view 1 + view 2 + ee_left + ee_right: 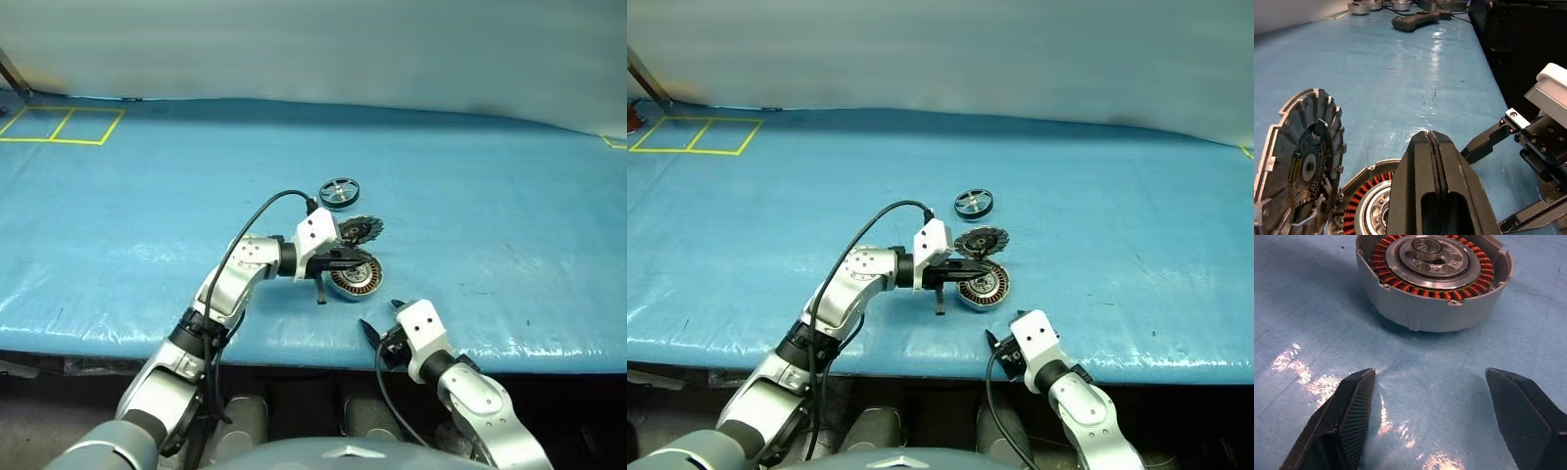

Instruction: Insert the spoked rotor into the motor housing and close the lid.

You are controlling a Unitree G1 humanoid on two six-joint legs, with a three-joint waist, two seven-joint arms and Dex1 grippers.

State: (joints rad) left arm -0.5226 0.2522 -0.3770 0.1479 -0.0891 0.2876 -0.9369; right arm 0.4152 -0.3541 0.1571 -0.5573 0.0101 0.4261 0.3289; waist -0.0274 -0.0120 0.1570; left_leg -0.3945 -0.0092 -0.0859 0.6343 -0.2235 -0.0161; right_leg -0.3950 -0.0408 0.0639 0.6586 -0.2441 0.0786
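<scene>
Two pincers here, going left to right. My left gripper (359, 259) sits mid-frame with its fingers pressed flat together, nothing between them, hovering right over the motor housing (356, 277). The lid (359, 229) is just above it in the frame, looking propped up on edge, and the spoked rotor (339, 192) lies flat just past that, untouched, so my left arm is clearly the nearer one. Lower right, my right gripper (378, 320) stands wide and empty, with the housing straight ahead up-frame.
</scene>
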